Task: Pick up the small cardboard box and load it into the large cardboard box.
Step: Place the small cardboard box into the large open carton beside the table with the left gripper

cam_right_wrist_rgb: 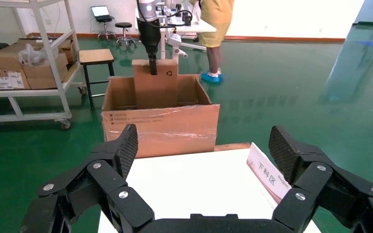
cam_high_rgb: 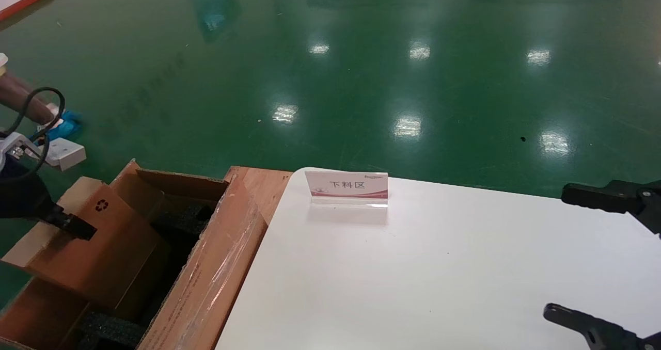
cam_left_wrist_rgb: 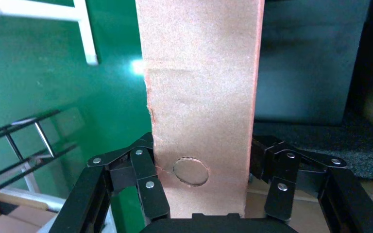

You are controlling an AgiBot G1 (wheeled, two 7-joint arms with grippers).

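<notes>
The small cardboard box [cam_high_rgb: 98,241] [cam_left_wrist_rgb: 201,97], plain brown with a recycling symbol, stands on edge, its lower part down inside the large cardboard box [cam_high_rgb: 217,267] [cam_right_wrist_rgb: 160,126]. My left gripper [cam_high_rgb: 72,225] [cam_left_wrist_rgb: 201,150] is shut on the small box's upper edge, one finger on each face. Black foam [cam_left_wrist_rgb: 320,141] lines the carton beside it. From the right wrist view the small box [cam_right_wrist_rgb: 155,87] rises above the carton's rim under the left gripper [cam_right_wrist_rgb: 151,63]. My right gripper [cam_high_rgb: 557,252] [cam_right_wrist_rgb: 204,145] hangs open over the white table's right side, holding nothing.
The white table [cam_high_rgb: 413,267] carries a small sign stand [cam_high_rgb: 347,187] [cam_right_wrist_rgb: 267,177] near its far edge. The carton sits against the table's left side. Beyond it are a shelf cart [cam_right_wrist_rgb: 34,73] with boxes, a stool [cam_right_wrist_rgb: 96,57] and a person [cam_right_wrist_rgb: 213,29].
</notes>
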